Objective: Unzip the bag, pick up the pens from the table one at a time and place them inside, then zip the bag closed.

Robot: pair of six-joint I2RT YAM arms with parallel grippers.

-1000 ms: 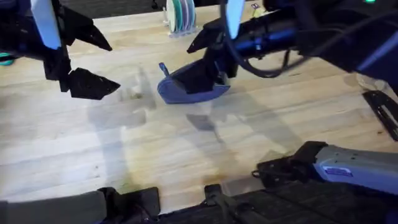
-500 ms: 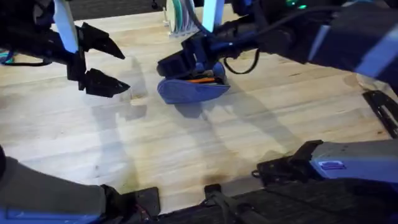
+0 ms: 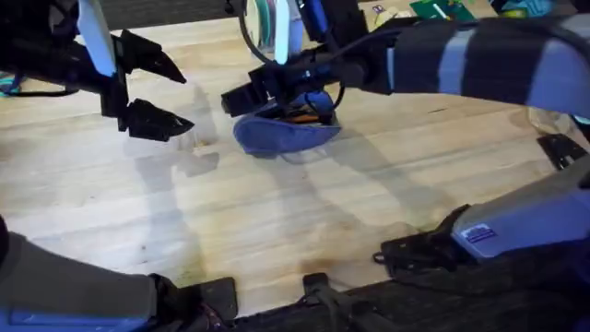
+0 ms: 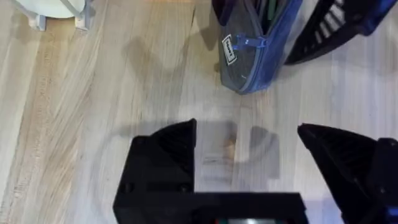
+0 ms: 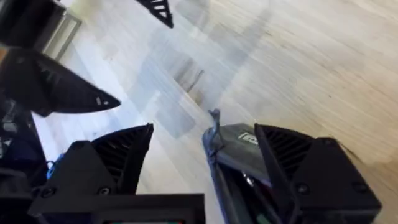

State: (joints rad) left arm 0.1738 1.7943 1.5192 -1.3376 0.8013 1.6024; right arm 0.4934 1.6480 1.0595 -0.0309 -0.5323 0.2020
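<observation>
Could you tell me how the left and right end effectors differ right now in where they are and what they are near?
The left end effector hangs over bare table, apart from the bag; the right end effector sits right at the bag's open top. The left end effector has nothing between its fingers; the right end effector has the bag's zipper pull between its fingers. Both are open with black fingers.

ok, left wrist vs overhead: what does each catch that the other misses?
Left wrist: the white label and the zipper pull at the bag's end, up close. Overhead: an orange pen lying in the open bag, the right claw at the bag's left end, and the arm bases at the table's near edge. Both: the blue bag unzipped on the wooden table, and the left claw open, apart from the bag.
</observation>
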